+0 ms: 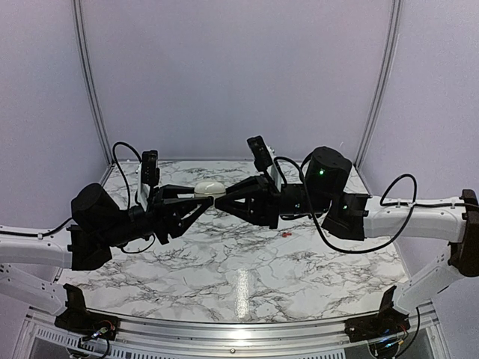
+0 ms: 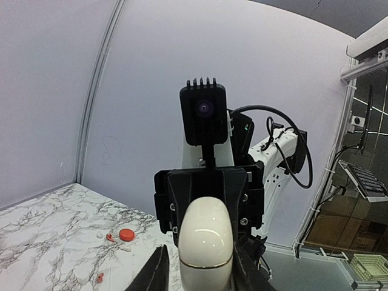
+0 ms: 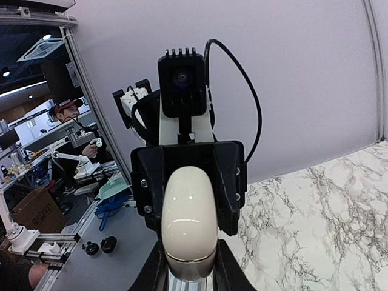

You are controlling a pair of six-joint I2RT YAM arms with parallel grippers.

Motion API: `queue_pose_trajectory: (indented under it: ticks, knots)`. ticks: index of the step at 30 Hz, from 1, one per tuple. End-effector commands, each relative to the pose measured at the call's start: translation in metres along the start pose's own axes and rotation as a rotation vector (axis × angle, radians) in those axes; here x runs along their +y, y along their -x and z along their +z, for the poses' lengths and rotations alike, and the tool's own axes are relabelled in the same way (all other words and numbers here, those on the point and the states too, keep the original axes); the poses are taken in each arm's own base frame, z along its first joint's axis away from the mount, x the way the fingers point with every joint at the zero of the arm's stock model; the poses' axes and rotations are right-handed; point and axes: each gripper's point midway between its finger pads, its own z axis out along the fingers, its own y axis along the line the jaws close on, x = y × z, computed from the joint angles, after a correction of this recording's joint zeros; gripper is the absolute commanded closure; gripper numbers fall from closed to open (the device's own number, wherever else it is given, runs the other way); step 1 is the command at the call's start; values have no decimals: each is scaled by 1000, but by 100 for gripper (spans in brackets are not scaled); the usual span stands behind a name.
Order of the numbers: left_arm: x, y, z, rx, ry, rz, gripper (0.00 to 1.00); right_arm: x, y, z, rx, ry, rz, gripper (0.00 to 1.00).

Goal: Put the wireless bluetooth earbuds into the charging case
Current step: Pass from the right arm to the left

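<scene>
A cream egg-shaped charging case (image 1: 209, 188) hangs in mid-air above the marble table (image 1: 247, 277), closed, with a thin gold seam. My right gripper (image 1: 218, 201) is shut on it; in the right wrist view both fingers hug the case (image 3: 189, 218). My left gripper (image 1: 203, 197) faces it from the other side. In the left wrist view the case (image 2: 206, 242) sits between my left fingers (image 2: 159, 271), with a strip of table showing between one finger and the case. Two tiny red earbuds (image 2: 109, 237) (image 2: 99, 279) lie on the table; one red speck (image 1: 287, 234) shows from above.
A small red round case (image 2: 126, 234) lies by the earbuds with a few white bits (image 2: 125, 247). The two arms meet nose to nose at the table's back middle. Grey walls close the back and sides. A person (image 3: 66, 112) sits outside the cell.
</scene>
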Motion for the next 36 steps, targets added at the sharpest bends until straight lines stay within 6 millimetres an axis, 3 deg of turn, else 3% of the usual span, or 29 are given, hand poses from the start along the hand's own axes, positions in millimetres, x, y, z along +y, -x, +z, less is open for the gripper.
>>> queue_pose_trajectory:
  ticks: [1, 6, 10, 14, 24, 36]
  knots:
    - [-7, 15, 4, -39, -25, 20, 65, 8, 12, 0, -25, 6, -34, 92]
    - [-7, 16, 4, -39, -24, 26, 77, 9, 13, -1, -29, 4, -40, 91]
    - [-7, 12, 3, -30, -24, 27, 80, 9, 14, -2, -34, -1, -43, 91]
    - [-7, 10, 4, -21, -31, 15, 71, 10, 15, -2, -39, 0, -45, 91]
    - [-7, 11, 6, -22, -31, 20, 60, 10, 16, -3, -43, 3, -43, 92]
    - [-8, 17, 1, -41, -24, 34, 81, 9, 13, -2, -33, 6, -39, 91]
